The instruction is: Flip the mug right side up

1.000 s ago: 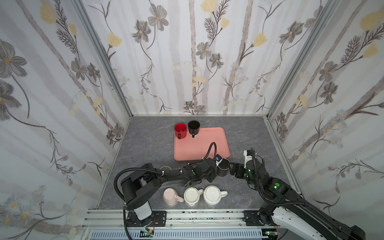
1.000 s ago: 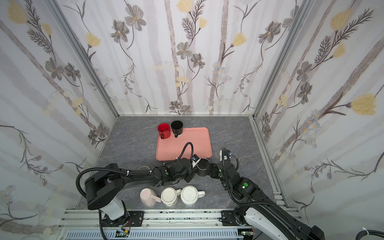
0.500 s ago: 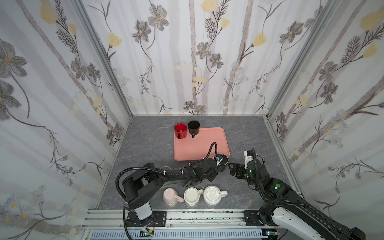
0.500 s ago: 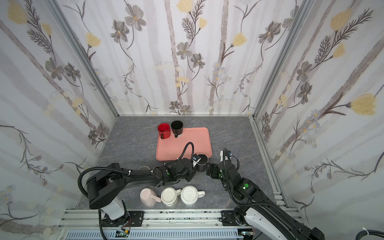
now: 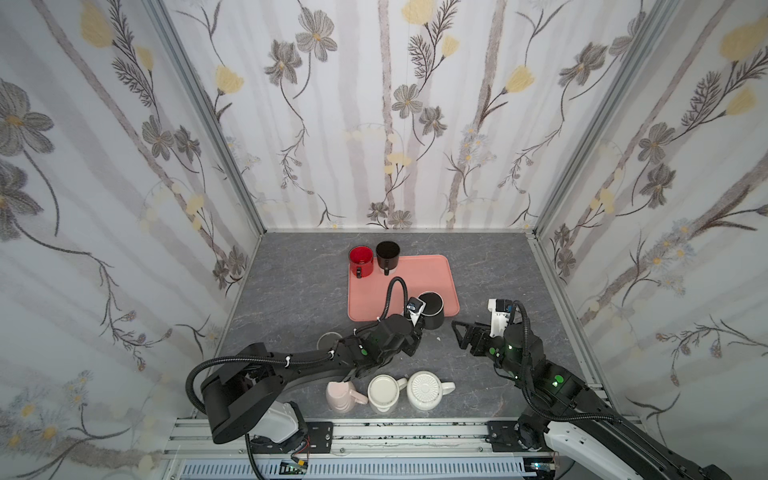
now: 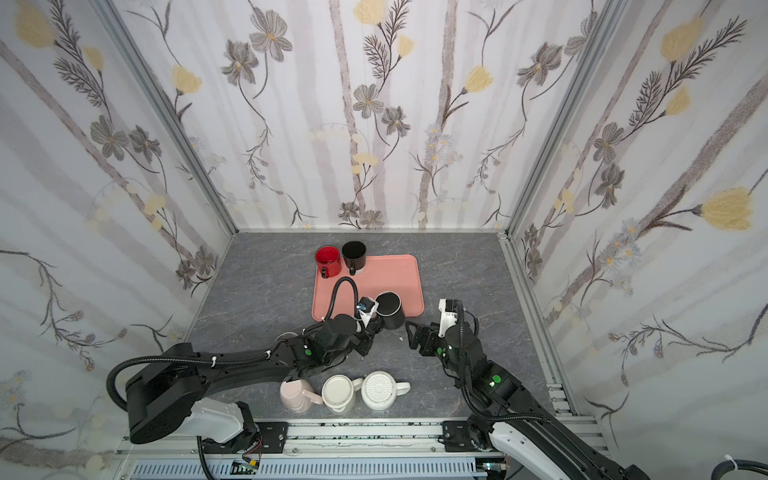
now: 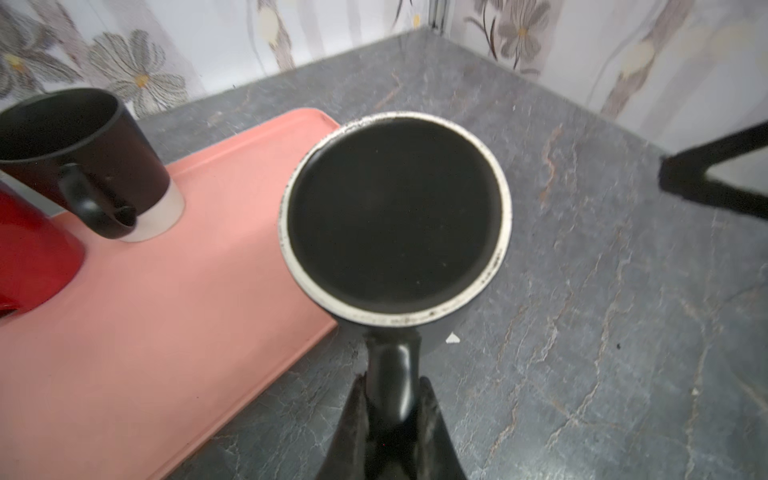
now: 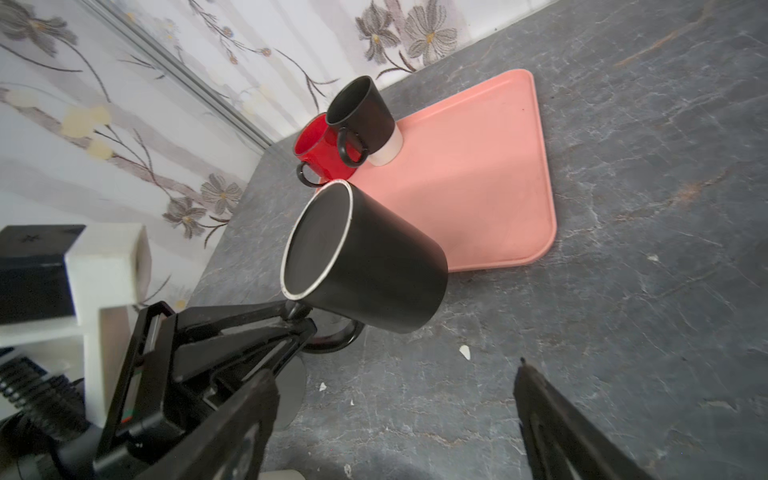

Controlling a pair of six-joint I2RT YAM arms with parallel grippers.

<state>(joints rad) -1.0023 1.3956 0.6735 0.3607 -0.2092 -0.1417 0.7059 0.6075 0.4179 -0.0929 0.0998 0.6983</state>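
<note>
Floral wallpaper closes off 3 sides of a grey marbled tabletop (image 5: 299,291), and a pink tray (image 5: 415,274) lies toward the middle of it. At the tray's far left corner stand 2 upright mugs, touching or nearly so: a red mug (image 5: 360,258) and a white-based mug (image 5: 387,253) with a black body.

The black mug (image 5: 432,309) is held up at the tray's near right corner, overlapping its edge in both top views (image 6: 390,309). It is bottom up and tilted, with the flat underside and its pale unglazed ring facing the left wrist camera (image 7: 395,216). Its lower end is clear of the surface.

The left gripper (image 5: 419,322) has its 2 fingers pressed onto the mug's handle, 1 on each side, as the left wrist view (image 7: 392,399) shows.

The right gripper (image 5: 457,332) is well above the tabletop just right of the mug and apart from it, with its fingers (image 8: 536,399) spread wide and nothing between them.

Along the front edge, 3 pale mugs stand in a row: a pink mug (image 5: 338,395), a cream mug (image 5: 384,392) and a white mug (image 5: 424,390) that shows a ringed base.
</note>
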